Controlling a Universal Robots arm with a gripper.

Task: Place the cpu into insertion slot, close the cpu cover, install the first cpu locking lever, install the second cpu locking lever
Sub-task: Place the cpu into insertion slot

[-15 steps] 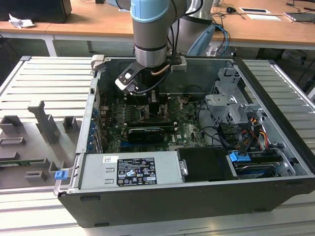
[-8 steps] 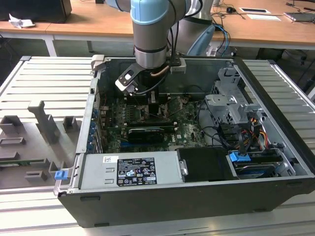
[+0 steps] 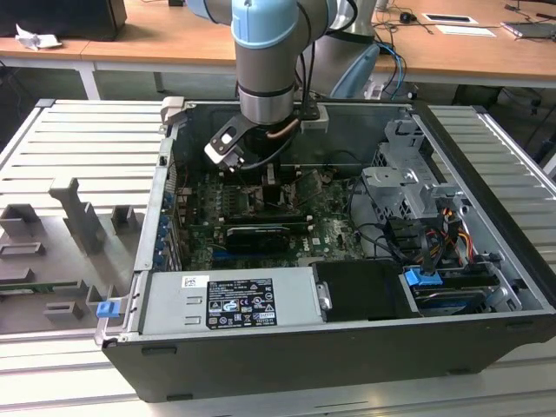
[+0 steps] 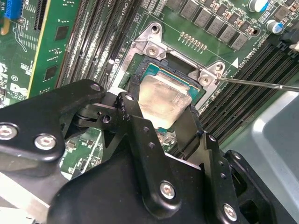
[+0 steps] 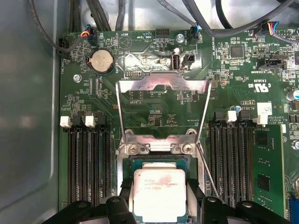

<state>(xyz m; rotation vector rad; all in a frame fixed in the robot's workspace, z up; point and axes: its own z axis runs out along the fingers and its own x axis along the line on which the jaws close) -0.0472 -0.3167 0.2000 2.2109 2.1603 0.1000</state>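
Gripper state: we saw the gripper [image 4: 163, 114] narrow, its fingers [image 4: 135, 112] closed against two opposite edges of the cpu [image 4: 163, 95]; we judged it was holding the chip.
Cpu place: directly under the gripper, flat, metal face up, lying within the slot [image 4: 152, 46]. We could not tell whether it was fully seated.
Key relation: no sideways offset between chip and gripper. The chip sat between the fingertips, square to the slot's frame, in both wrist views.
Cpu axis: near square, so no long axis. The gripped edges were the two that ran along the memory banks.
Cpu cover: the cpu cover [image 5: 163, 84] was swung open and stood up from its hinge at the slot's edge, clear of the chip and apart from the gripper.
Lever: a thin locking lever [image 5: 208, 172] was unlatched and ran slanted along one side of the slot, near one finger but not touching it.
Scene place: in the exterior view the arm [image 3: 265, 78] reached down into the computer case [image 3: 287, 356], over the board in the exterior view's left half, towards the far wall.
Progress, our judgement: chip at the slot, cover and levers not yet closed.
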